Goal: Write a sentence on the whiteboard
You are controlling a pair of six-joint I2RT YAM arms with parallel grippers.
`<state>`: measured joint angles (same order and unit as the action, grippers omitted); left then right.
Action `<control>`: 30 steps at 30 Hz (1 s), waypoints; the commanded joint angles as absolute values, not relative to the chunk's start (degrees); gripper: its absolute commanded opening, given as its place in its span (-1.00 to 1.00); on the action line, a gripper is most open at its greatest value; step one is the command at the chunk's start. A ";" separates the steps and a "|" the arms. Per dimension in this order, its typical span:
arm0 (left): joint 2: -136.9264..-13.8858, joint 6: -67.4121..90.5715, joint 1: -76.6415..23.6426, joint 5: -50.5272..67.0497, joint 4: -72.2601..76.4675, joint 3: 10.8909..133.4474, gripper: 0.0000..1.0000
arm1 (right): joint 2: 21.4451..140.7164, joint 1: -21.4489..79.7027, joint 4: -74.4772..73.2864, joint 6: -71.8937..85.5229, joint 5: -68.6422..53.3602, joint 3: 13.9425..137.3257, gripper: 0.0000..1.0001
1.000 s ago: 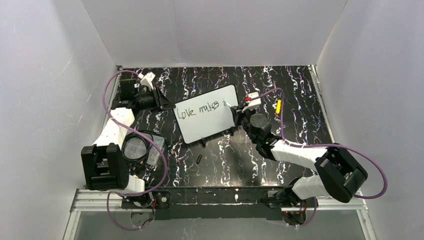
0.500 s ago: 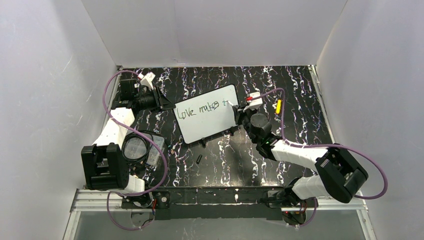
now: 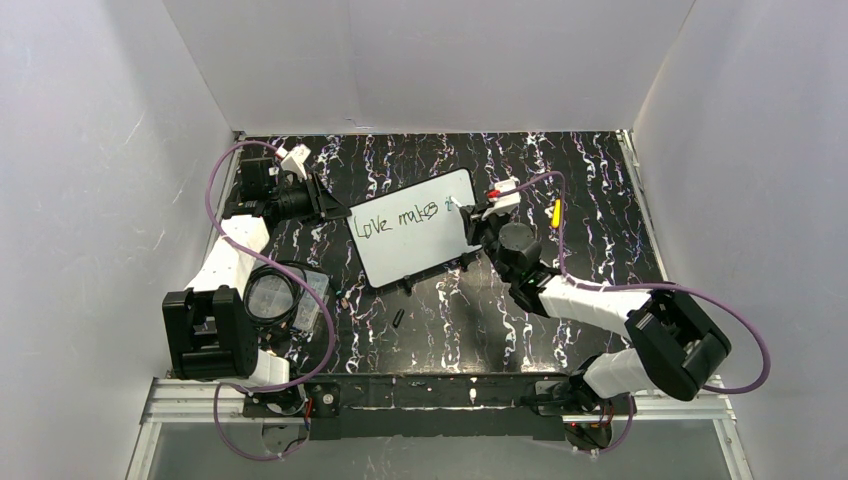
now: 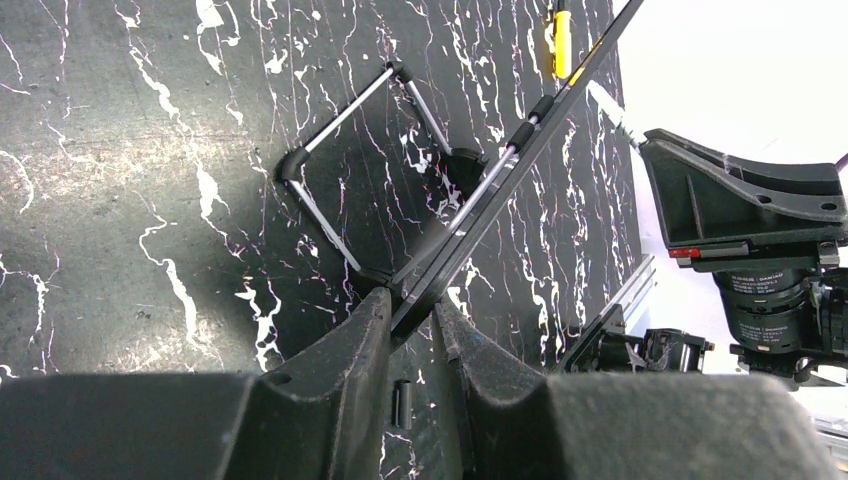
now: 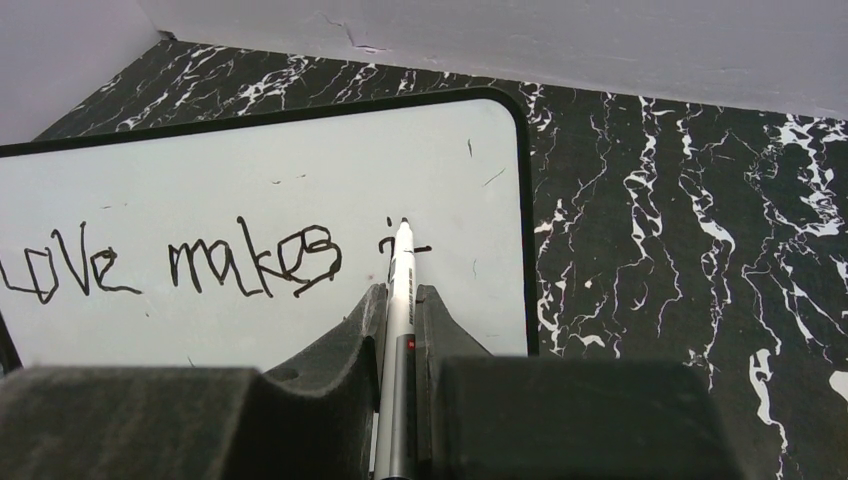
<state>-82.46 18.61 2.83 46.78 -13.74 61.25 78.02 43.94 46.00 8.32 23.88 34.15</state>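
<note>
The whiteboard point(image 3: 415, 240) stands propped on the black marbled table, with "Love makes" and a small extra mark written on it point(image 5: 250, 190). My left gripper point(image 3: 335, 208) is shut on the board's left edge; the left wrist view shows the jaws point(image 4: 412, 305) clamping the thin rim point(image 4: 500, 185). My right gripper point(image 3: 470, 220) is shut on a silver marker pen point(image 5: 398, 320). The pen's tip touches the board just right of "makes". The gripper point(image 5: 400, 292) hovers at the board's right end.
A yellow pen point(image 3: 557, 212) lies right of the board and also shows in the left wrist view point(image 4: 562, 40). A small black cap point(image 3: 398, 318) lies in front of the board. A clear box point(image 3: 318, 300) sits by the left arm. White walls enclose the table.
My right gripper has shifted slightly toward the far side with the pen, and small strokes have appeared after "makes". The left arm and the board have not moved.
</note>
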 commanded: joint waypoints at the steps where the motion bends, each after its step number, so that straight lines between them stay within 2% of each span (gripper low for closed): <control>1: -82.39 18.99 2.55 48.87 -14.15 62.73 -0.61 | 78.92 43.77 50.81 6.51 24.94 35.97 -0.97; 30: -82.25 19.07 2.56 48.94 -14.14 62.72 -0.61 | 75.54 43.85 44.65 10.13 25.63 29.22 -0.97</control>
<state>-82.72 18.65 2.83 46.98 -13.72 61.25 76.42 43.94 46.24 10.20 24.08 29.34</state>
